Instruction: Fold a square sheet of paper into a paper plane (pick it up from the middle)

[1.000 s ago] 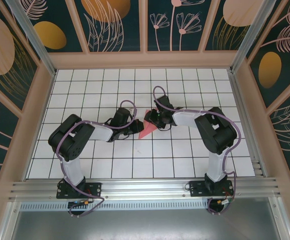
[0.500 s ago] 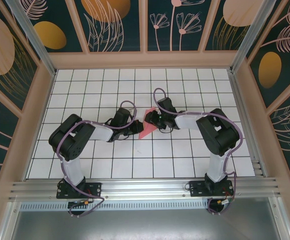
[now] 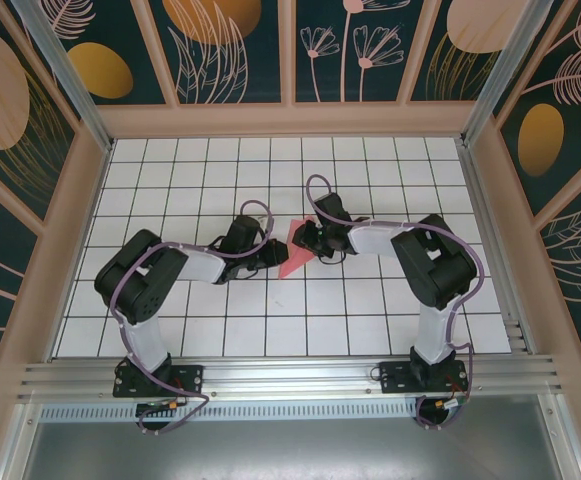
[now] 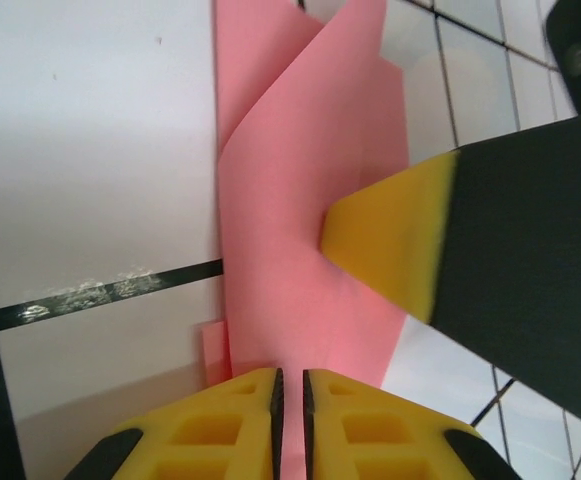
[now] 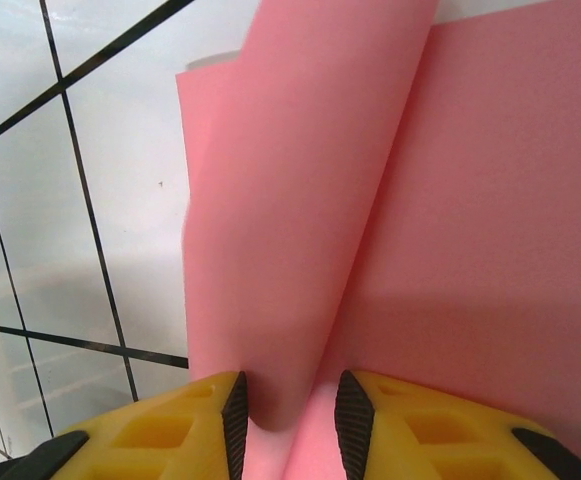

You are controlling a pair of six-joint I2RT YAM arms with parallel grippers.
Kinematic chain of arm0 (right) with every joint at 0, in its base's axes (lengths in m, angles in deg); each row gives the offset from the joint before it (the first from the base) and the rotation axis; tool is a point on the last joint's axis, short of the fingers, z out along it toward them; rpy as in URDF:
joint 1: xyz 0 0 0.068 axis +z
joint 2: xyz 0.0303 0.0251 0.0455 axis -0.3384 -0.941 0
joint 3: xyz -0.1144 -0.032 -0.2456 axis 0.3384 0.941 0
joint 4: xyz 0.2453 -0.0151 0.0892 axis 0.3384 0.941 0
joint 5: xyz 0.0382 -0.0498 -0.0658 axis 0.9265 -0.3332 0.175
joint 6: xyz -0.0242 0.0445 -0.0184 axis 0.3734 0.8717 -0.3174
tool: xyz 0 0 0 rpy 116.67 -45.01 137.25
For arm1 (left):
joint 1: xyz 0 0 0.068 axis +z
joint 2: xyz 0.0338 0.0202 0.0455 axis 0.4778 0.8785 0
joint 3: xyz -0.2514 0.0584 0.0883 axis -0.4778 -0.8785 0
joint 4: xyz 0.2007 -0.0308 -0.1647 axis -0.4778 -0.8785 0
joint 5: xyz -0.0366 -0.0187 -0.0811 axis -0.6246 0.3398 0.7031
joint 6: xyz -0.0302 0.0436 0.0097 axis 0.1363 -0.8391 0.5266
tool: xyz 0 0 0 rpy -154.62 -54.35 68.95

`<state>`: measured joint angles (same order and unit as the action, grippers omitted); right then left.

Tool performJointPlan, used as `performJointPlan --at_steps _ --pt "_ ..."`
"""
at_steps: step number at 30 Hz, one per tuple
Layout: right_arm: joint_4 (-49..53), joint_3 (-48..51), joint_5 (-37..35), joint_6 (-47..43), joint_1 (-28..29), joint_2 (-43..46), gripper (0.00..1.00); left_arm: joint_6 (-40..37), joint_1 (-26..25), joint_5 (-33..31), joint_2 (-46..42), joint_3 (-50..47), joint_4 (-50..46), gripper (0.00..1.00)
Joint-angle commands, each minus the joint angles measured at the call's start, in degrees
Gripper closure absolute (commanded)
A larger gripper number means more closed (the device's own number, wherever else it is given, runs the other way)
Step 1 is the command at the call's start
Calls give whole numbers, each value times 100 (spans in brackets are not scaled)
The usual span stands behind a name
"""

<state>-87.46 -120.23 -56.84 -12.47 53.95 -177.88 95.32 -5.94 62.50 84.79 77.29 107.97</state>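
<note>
Paper (image 3: 292, 252) sits mid-frame in the top view, partly folded, on the table (image 3: 170, 180) between the two grippers.

Left gripper (image 4: 290, 378): jaws all but together, only a slit between them. The paper runs under the tips. Cannot tell whether a layer is nipped or merely pressed down.

Right gripper (image 5: 288, 395): jaws part open, straddling a raised, curled flap that is not squeezed flat.

Risks, as judged:
- The flap bows, so closing on it off-line would likely set a crooked crease.
- If the left tips hold only by pressure, any tug from the right could slide the whole sheet.
- If both do grip, pulling apart may tear thin paper.
- The fingers work very close together, so a knock is possible.
</note>
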Motion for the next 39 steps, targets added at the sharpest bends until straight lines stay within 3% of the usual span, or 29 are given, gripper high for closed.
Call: performJointPlan --at_steps 1,12,19,29,39 --pt "1358 395 -853 -76 -103 -786 65 167 75 -152 -397 -97 260 83" --pt "1376 394 -846 -62 -98 -858 65 330 82 154 -231 -61 611 81" --pt "1367 399 -828 -37 -102 -867 71 282 84 351 62 126 450 82" --pt "1403 357 -820 -50 -104 -906 66 251 82 621 171 200 576 83" --pt "1454 347 -837 4 -100 -908 66 -34 82 191 401 408 -123 84"
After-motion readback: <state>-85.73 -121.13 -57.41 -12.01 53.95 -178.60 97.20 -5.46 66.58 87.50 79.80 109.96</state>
